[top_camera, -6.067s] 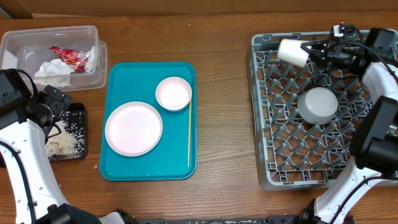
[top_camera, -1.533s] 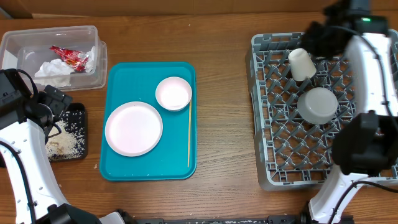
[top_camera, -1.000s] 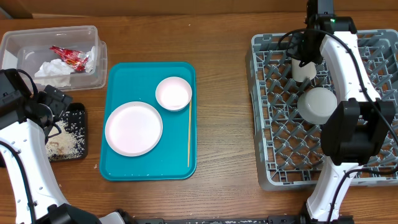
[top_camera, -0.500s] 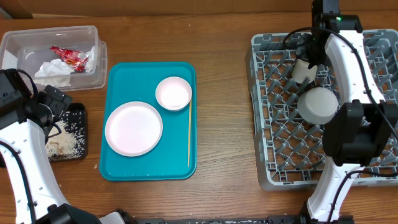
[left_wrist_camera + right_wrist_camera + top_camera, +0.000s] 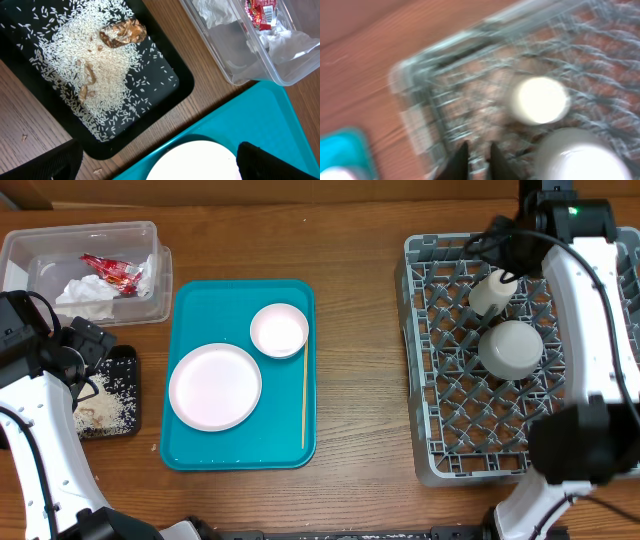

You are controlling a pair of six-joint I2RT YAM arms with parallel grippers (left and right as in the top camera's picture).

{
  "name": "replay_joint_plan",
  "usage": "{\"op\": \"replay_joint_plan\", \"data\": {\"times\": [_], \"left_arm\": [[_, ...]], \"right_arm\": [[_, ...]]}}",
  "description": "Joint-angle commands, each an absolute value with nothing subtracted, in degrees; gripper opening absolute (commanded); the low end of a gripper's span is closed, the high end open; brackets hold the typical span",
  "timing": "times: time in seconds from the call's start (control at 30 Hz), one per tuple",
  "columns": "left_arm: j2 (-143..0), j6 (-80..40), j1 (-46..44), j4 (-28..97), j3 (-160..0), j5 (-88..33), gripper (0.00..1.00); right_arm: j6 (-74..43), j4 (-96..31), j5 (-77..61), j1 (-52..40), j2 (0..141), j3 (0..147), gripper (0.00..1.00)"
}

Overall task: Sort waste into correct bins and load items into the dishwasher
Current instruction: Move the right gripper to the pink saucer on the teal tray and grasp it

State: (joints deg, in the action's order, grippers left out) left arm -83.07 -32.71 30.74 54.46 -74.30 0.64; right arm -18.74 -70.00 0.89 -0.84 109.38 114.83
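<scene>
Far left, at the back of the surface (image 5: 360, 240), a clear tub (image 5: 150, 230) is seen. The crumpled napkin (image 5: 85, 295) and red wrapper (image 5: 112, 272) lie inside it, touching each other. Just in front of the tub the black tray (image 5: 170, 92) is set flat. Rice scraps (image 5: 100, 75) are spread over it, w/ brownish bits (image 5: 122, 32) mixed in. The left end effector (image 5: 165, 165) is held above the black tray. Its fingers (image 5: 50, 162) are spread wide, nothing btwn them.

Mid-left, the teal tray sits just right of the tub and black tray. The large pink plate (image 5: 215, 387) is found at its front left. The small saucer (image 5: 279, 330) is behind and to the right, just beside the plate's rim. The chopstick (image 5: 304, 395) is laid lengthwise nr the tray's right edge, its far end just beside the saucer.

Right side: the grey rack (image 5: 415, 410) is set well apart from the teal tray. The white cup (image 5: 490, 292) is lodged among pegs in the rack's far-left part. The white bowl (image 5: 511, 348) sits just in front of it, nr the rack's middle, and looks inverted. The right end effector (image 5: 479, 150) is held over the rack's far-left area, apart from the cup. Its wrist view is blurred, but the tips are seen close together w/ a narrow gap and nothing pinched.
</scene>
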Motion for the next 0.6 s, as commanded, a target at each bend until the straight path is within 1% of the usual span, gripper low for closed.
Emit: {"op": "replay_joint_plan", "data": {"times": [0.0, 0.03, 0.07, 0.1, 0.23, 0.4, 0.57], "left_arm": [[-83.15, -33.26, 30.72, 54.39, -74.74, 0.4, 1.0], [-83.15, -33.26, 30.72, 54.37, -74.74, 0.4, 1.0], [-83.15, -33.23, 30.72, 54.39, -74.74, 0.4, 1.0], [-83.15, -33.26, 30.72, 54.37, -74.74, 0.4, 1.0], [-83.15, -33.26, 30.72, 54.37, -74.74, 0.4, 1.0], [-83.15, -33.26, 30.72, 54.39, -74.74, 0.4, 1.0], [-83.15, -33.26, 30.72, 54.39, -74.74, 0.4, 1.0]], "right_arm": [[-14.28, -68.4, -19.29, -6.9, 104.01, 116.03, 0.54], [-14.31, -67.99, -21.93, -8.51, 103.94, 116.03, 0.72], [-14.31, -67.66, -24.32, -10.48, 103.94, 115.98, 0.84], [-14.31, -67.35, -25.34, -12.16, 104.07, 115.79, 0.91], [-12.49, -65.52, -24.03, -20.49, 105.78, 115.42, 0.92], [-11.73, -60.95, -12.75, -31.29, 110.72, 115.39, 0.9], [-11.73, -55.75, -2.83, -39.55, 118.28, 115.39, 0.87]]}}
